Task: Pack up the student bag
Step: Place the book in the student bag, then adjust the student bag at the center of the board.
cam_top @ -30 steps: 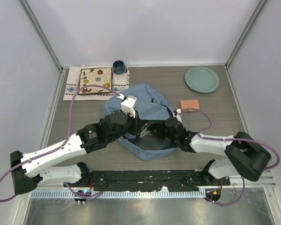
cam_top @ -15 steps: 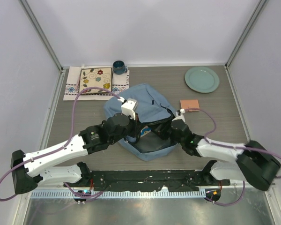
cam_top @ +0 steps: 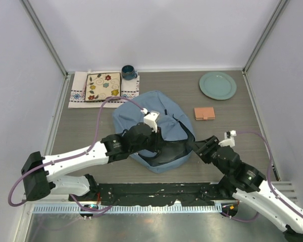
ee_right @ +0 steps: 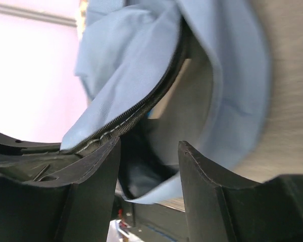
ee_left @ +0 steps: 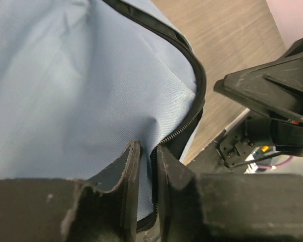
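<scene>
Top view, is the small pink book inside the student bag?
No, the small pink book lies on the table beside the student bag.

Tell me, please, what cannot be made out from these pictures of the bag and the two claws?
- Inside of the student bag: top view, dark, partly under the left arm; right wrist view, blurred shadow.
- Left claw: left wrist view, zipper edge runs between the fingers; gripped or loose, unclear.
- Salmon item: top view, too small to identify.
</scene>
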Robot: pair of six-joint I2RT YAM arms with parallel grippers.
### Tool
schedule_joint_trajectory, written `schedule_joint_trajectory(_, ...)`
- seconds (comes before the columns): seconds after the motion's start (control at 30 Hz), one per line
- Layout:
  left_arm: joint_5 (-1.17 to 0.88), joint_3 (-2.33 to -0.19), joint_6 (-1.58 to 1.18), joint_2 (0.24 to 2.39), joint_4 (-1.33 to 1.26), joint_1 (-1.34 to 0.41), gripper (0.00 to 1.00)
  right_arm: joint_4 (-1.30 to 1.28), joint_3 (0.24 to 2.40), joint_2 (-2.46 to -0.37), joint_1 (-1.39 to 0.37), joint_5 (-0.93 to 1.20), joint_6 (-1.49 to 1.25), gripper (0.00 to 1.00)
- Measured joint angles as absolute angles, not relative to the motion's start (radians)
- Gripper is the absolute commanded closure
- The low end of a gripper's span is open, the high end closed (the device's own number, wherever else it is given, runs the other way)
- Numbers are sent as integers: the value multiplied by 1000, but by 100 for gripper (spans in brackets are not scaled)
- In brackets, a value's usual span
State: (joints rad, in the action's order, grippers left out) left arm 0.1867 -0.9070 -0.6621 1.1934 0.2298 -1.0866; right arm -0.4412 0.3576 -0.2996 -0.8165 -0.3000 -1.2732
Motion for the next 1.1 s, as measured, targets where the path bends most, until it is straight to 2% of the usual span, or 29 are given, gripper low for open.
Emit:
schedule_joint_trajectory(0.03,163,-907,-670,1214,228,-1087,72,-523,361,-255,-817,-321,-1280,45)
schedule_joint_trajectory(0.1,115,-907,-683,1259,229,-1090,59,-672,377,-163,-817,-368,-1293,44)
schedule_joint_trajectory(0.13,95,-907,-689,1282,229,-1095,53,-733,389,-120,-817,-391,-1298,40)
schedule_joint_trajectory(0.17,81,-905,-695,1295,231,-1101,39,-775,400,-90,-817,-410,-1304,39)
schedule_joint_trajectory(0.27,47,-882,-709,1306,245,-1124,27,-882,429,-29,-816,-464,-1320,39)
schedule_joint_trajectory(0.33,30,-875,-715,1297,258,-1129,24,-915,432,-33,-817,-476,-1329,39)
schedule_joint_trajectory(0.53,25,-875,-722,1150,308,-1131,5,-900,428,-163,-817,-469,-1337,38)
schedule_joint_trajectory(0.63,68,-882,-721,1058,335,-1130,0,-825,420,-275,-817,-443,-1333,38)
schedule_joint_trajectory(0.77,205,-885,-727,943,415,-1130,0,-715,404,-387,-817,-394,-1328,35)
schedule_joint_trajectory(0.93,403,-862,-787,830,564,-1130,1,-613,384,-414,-817,-341,-1325,25)
schedule_joint_trajectory(1.1,546,-761,-883,685,698,-1127,0,-538,360,-415,-817,-306,-1332,25)
